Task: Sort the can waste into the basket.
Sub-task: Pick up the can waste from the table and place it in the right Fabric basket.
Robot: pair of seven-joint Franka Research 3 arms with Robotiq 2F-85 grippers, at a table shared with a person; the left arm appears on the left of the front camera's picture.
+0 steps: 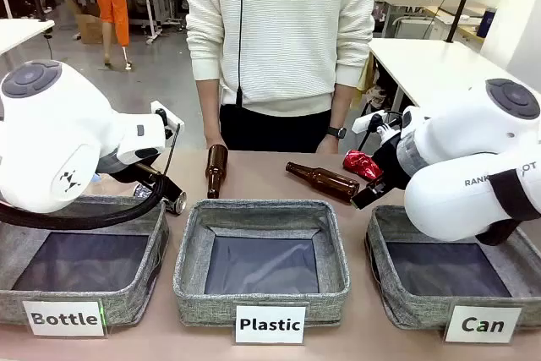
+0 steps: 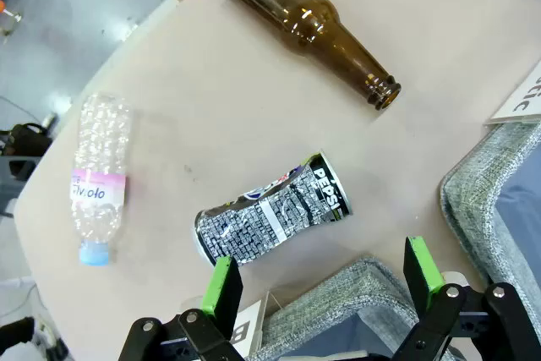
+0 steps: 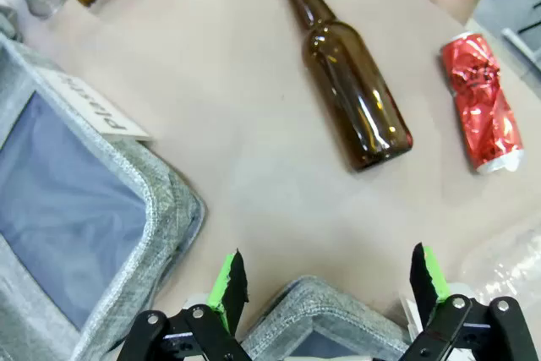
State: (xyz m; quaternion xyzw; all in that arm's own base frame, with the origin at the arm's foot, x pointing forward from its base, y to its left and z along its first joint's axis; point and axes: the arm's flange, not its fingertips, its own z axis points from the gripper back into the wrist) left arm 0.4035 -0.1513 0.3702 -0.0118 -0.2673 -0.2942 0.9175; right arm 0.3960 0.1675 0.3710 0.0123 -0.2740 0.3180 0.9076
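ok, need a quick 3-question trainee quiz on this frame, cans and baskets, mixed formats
1. Multiple choice: how many cans lie in the grey fabric basket labelled "Can"? A) two B) one C) none
2. True or false: the right end effector is shut on the shiny red crushed metal can.
3. Short answer: which end effector points, open, at the black-and-silver patterned crushed metal can?

Key:
1. C. Both cans lie on the table.
2. False. It is open, and the can lies apart from it.
3. The left end effector.
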